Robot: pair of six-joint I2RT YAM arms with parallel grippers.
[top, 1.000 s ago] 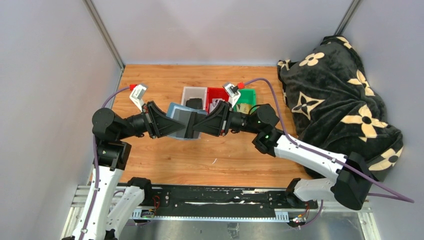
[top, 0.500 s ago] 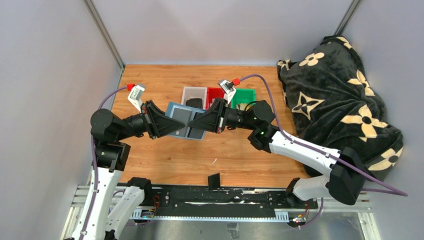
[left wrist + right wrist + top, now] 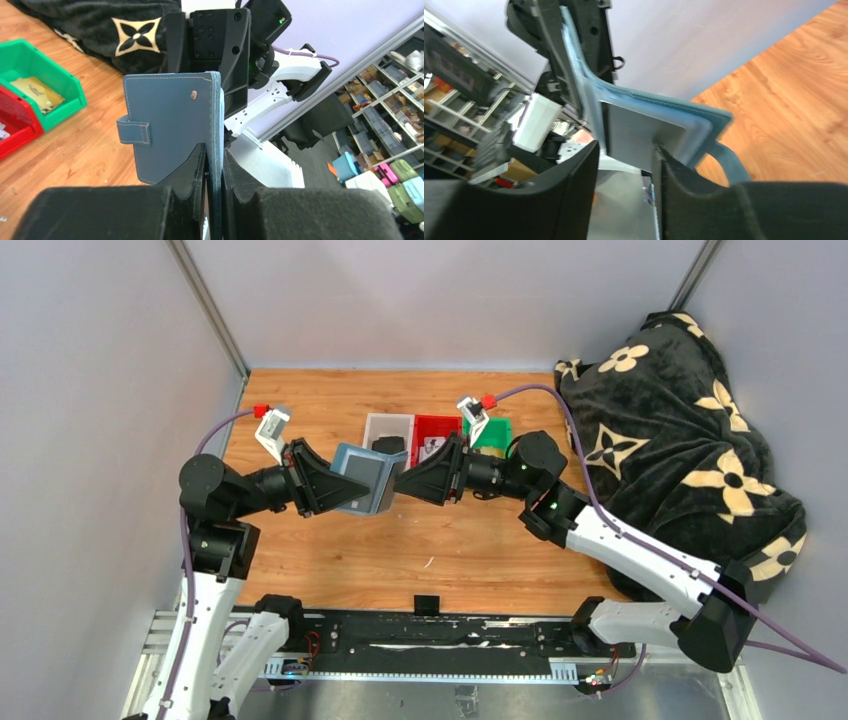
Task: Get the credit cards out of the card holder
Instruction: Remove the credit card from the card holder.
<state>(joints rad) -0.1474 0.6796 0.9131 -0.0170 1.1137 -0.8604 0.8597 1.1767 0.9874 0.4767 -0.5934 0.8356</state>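
The slate-blue card holder hangs in the air above the table, and my left gripper is shut on its edge. In the left wrist view the card holder stands upright between my left gripper's pads, its strap tab pointing left. My right gripper is open just right of the holder. In the right wrist view its fingers stand apart below a grey panel of the holder. One small dark card lies at the table's near edge by the rail.
White, red and green bins stand in a row behind the grippers; the green bin holds a yellow item. A black flowered blanket fills the right side. Grey walls enclose the table.
My right gripper has let go and drawn back to the right. The card holder has folded more closed in my left gripper. A dark card has dropped to the table's near edge.
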